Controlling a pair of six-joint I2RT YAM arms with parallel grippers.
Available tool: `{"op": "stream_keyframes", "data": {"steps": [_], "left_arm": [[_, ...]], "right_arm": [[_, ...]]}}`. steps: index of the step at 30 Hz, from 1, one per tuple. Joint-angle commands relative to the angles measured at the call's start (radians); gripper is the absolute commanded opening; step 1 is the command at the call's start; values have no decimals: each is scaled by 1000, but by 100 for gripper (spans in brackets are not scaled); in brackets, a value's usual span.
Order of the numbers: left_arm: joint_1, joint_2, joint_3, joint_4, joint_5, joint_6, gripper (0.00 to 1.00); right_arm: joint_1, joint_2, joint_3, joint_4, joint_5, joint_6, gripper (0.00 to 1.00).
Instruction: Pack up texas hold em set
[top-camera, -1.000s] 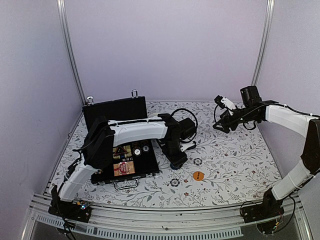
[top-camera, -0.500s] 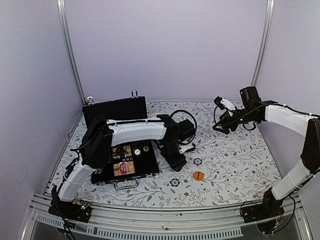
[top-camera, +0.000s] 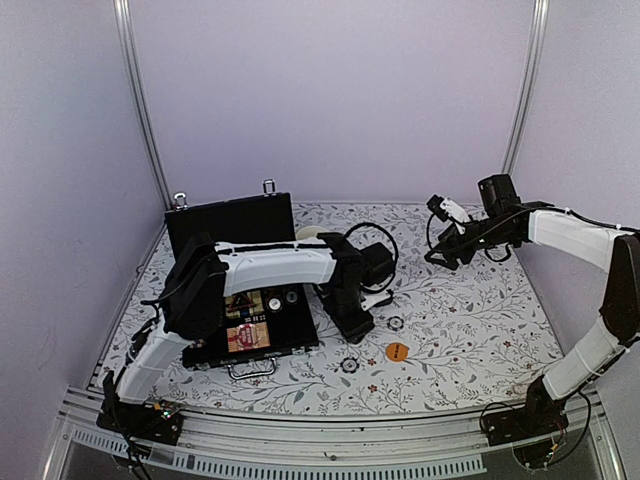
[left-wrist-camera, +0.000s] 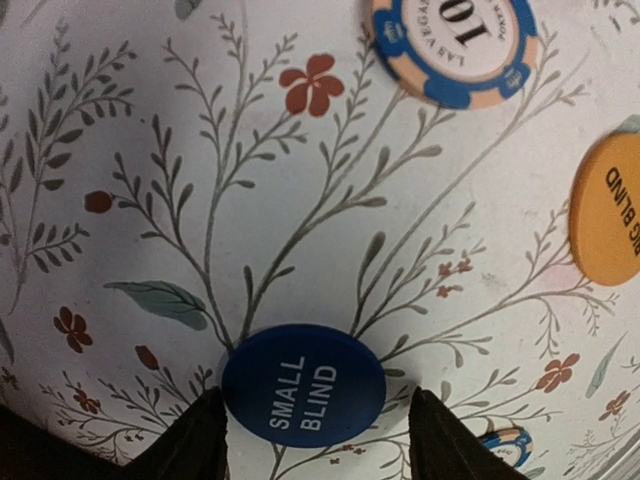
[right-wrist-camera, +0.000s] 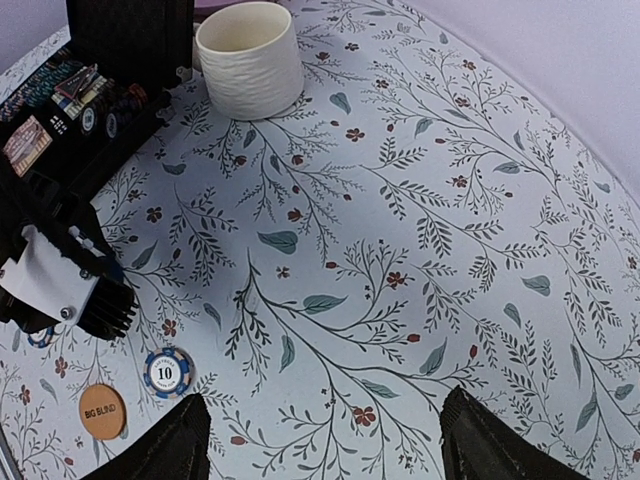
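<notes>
The left gripper (left-wrist-camera: 318, 405) sits low over the flowered cloth, its fingers apart on either side of the smooth, round blue small blind button (left-wrist-camera: 303, 385) and not yet pinching it. I'd say loose pieces are being gathered. Next it must close on the thin disc's edge and carry it to the black case (top-camera: 230, 218), lid up, at nine o'clock in the top view. A striped blue-and-cream chip (left-wrist-camera: 450, 45) lies at one o'clock and a flat orange big blind button (left-wrist-camera: 610, 210) at two. The right gripper (right-wrist-camera: 325, 425) hangs spread and empty.
</notes>
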Motion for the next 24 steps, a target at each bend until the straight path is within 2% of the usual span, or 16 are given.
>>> {"op": "stream_keyframes", "data": {"steps": [1, 17, 24], "left_arm": [[-11, 17, 10, -3, -17, -2, 61], [-11, 57, 8, 20, 1, 0, 59], [-9, 66, 2, 29, 6, 2, 53]], "right_arm": [[-1, 18, 18, -14, -20, -13, 77], [2, 30, 23, -27, -25, -18, 76], [7, 39, 26, -34, -25, -21, 76]]}}
